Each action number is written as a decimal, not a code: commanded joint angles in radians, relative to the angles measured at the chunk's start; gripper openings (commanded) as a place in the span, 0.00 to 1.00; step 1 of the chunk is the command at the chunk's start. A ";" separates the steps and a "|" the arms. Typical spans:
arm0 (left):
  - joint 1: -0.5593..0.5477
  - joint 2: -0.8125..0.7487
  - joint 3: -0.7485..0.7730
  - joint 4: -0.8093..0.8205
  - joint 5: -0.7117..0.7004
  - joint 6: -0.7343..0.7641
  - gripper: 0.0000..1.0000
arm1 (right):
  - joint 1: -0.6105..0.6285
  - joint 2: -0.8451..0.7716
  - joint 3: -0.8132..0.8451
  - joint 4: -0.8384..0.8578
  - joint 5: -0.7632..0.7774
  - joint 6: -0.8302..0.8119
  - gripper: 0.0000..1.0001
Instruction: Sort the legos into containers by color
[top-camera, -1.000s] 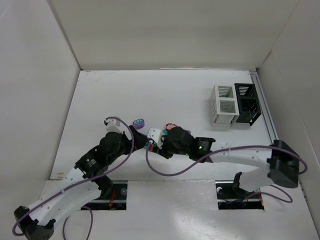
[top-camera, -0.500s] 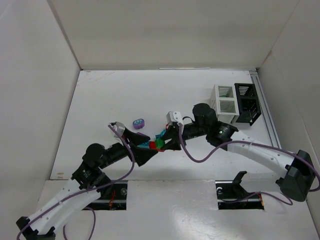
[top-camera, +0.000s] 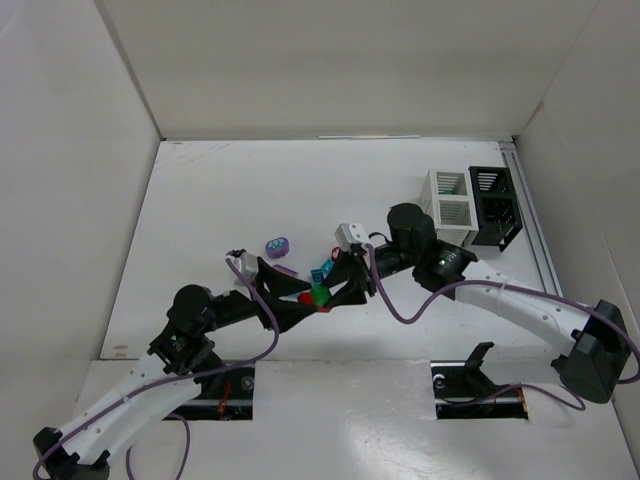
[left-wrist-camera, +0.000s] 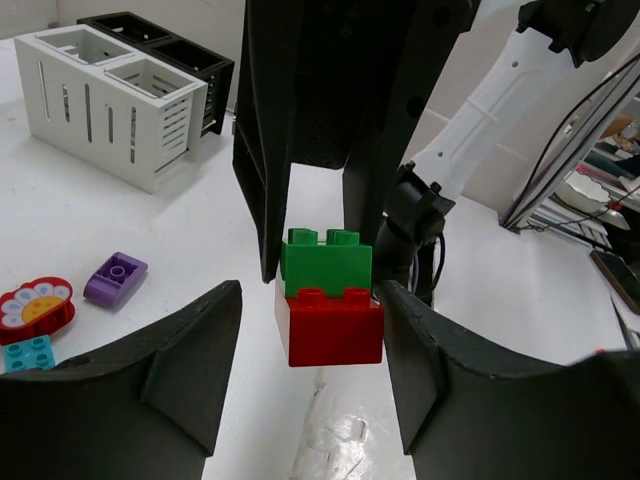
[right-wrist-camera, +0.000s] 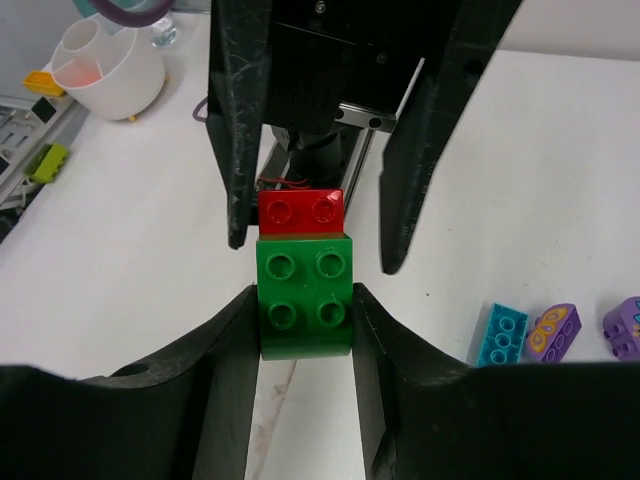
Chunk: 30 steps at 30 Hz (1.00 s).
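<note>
Two bricks stuck together, mid-air over table (top-camera: 200, 200): green brick (right-wrist-camera: 304, 293) clenched in my right claw (right-wrist-camera: 305, 320), red brick (right-wrist-camera: 301, 208) attached. My left claw (left-wrist-camera: 311, 315) straddles red brick, ungripped, gaps both sides. Risk: off-centre squeeze twists stack, red pops off, drops.

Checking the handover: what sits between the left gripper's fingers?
The red brick, joined to the green brick; the left wrist view shows small gaps beside both fingers.
</note>
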 joint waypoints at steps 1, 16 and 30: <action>0.000 -0.005 0.011 0.062 0.037 0.029 0.53 | -0.005 0.005 0.050 0.054 -0.031 0.007 0.27; 0.000 0.067 0.055 -0.004 0.017 0.038 0.64 | -0.014 0.014 0.090 0.072 0.025 0.036 0.26; 0.000 -0.009 0.057 0.003 -0.063 0.031 0.57 | -0.014 0.046 0.079 0.072 0.005 0.036 0.24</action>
